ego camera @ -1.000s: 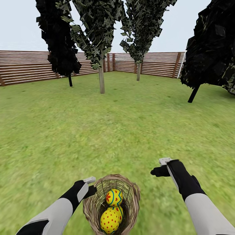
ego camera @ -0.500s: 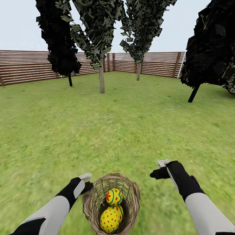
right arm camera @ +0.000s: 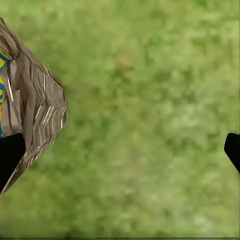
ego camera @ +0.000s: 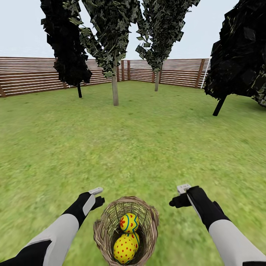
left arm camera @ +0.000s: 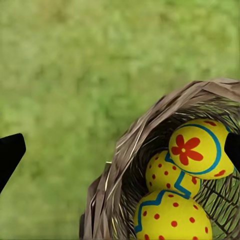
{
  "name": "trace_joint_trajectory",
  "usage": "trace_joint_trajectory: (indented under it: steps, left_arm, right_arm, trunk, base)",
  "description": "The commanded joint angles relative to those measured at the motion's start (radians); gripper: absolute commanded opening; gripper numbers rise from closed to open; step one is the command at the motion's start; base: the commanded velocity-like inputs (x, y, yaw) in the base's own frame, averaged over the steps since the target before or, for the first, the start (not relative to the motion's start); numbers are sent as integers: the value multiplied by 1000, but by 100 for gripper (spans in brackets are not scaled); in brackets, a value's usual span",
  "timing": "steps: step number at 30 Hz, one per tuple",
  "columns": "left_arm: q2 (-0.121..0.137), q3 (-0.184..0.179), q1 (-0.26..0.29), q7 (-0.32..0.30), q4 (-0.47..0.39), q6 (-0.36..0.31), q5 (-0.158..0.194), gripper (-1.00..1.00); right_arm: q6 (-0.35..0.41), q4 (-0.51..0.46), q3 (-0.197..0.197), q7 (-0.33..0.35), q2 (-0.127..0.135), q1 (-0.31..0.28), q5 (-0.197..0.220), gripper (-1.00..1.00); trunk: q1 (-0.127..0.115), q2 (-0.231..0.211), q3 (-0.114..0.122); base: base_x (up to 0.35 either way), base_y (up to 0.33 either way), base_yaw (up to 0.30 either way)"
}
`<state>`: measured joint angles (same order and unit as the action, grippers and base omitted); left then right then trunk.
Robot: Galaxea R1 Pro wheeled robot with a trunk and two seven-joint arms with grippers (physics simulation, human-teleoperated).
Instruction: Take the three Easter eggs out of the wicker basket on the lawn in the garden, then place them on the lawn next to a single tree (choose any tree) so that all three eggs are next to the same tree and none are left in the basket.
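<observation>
The wicker basket (ego camera: 111, 236) sits on the lawn (ego camera: 133, 147) just in front of me, between my arms. Inside it lie the Easter eggs: a flower egg (ego camera: 129, 222) on top and a dotted one (ego camera: 124, 249) nearer me. In the left wrist view all three show: the flower egg (left arm camera: 196, 148), a dotted egg (left arm camera: 165, 172) and a zigzag-banded egg (left arm camera: 172, 220). My left gripper (ego camera: 98, 197) hovers open by the basket's left rim (left arm camera: 120, 170), holding nothing. My right gripper (ego camera: 176, 197) is open over the grass right of the basket wall (right arm camera: 37, 115).
Two pale-trunked trees (ego camera: 115, 88) (ego camera: 157, 81) stand far ahead on the grass. Black-trunked trees stand at the left (ego camera: 79, 90) and right (ego camera: 218, 106). A reddish-brown slat fence (ego camera: 33, 75) closes the garden behind them. Open grass lies between me and the trees.
My left gripper has drawn off the basket's rim, moving forward and a little left. My right gripper has shifted slightly back and towards the basket. Basket and eggs are still.
</observation>
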<state>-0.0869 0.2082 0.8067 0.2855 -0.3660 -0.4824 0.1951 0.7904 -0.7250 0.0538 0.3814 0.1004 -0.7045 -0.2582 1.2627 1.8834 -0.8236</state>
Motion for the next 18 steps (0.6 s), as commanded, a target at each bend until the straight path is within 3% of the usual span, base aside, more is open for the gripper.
trace_joint_trajectory:
  steps: [1, 7, 9, 12, 18]
  left_arm:
    - [-1, 1, 0, 7, -2, -4, 11, 100]
    - [-2, 0, 0, 11, 0, -16, 10, 100]
    - [-2, 0, 0, 14, 0, -53, 10, 100]
    - [-3, 3, 0, 16, -4, -225, 10, 100]
    - [-4, 3, 0, 17, -2, -285, 11, 100]
  right_arm:
    - [3, 4, 3, 8, 1, -1, -10, 100]
    - [12, 12, -4, 10, 1, -1, -4, 100]
    - [13, 6, -4, 10, 1, -1, -3, 100]
    - [15, 1, -3, 10, -3, 0, -4, 100]
    - [16, -1, -5, 10, -1, 0, -3, 100]
  trunk:
    - [0, 0, -1]
    - [0, 0, -1]
    - [0, 0, -1]
    - [0, 0, -1]
    - [4, 7, -4]
  base:
    - [0, 0, 0]
    - [0, 0, 0]
    - [0, 0, 0]
    - [0, 0, 0]
    - [0, 0, 0]
